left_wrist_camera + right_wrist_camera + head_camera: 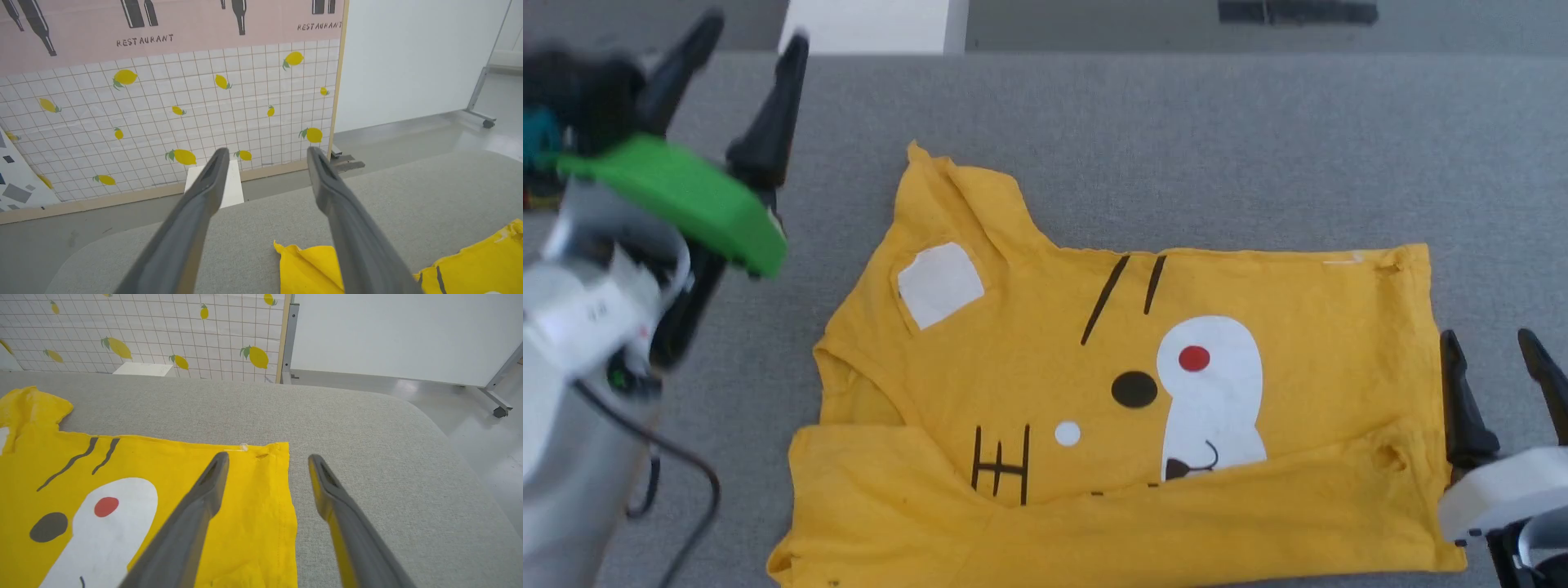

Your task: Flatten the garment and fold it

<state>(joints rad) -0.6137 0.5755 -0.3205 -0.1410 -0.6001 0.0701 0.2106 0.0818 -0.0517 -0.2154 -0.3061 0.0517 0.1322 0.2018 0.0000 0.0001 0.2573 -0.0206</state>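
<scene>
Flanking the garment [1045, 343], seemingly part-folded by the surface's [1176, 147] near edge: left gripper [756, 34] and right gripper [1486, 339], spread, empty.

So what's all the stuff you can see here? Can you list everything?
cotton T-shirt with a cartoon tiger face: one, bright yellow, lying print up mid-surface, near edge folded over.
padded fabric work surface: one, grey, under the T-shirt.
small flat-topped block: one, white, beyond the surface's far edge.
tiled lemon-print backdrop panel: one, white with yellow lemons, pink strip on top, behind the surface.
plain board: one, white, beside the lemon panel.
plastic arm cover: one, green, on the left arm.
left gripper: one, dark, open, left of the shirt.
right gripper: one, dark, open, at the shirt's right edge.
</scene>
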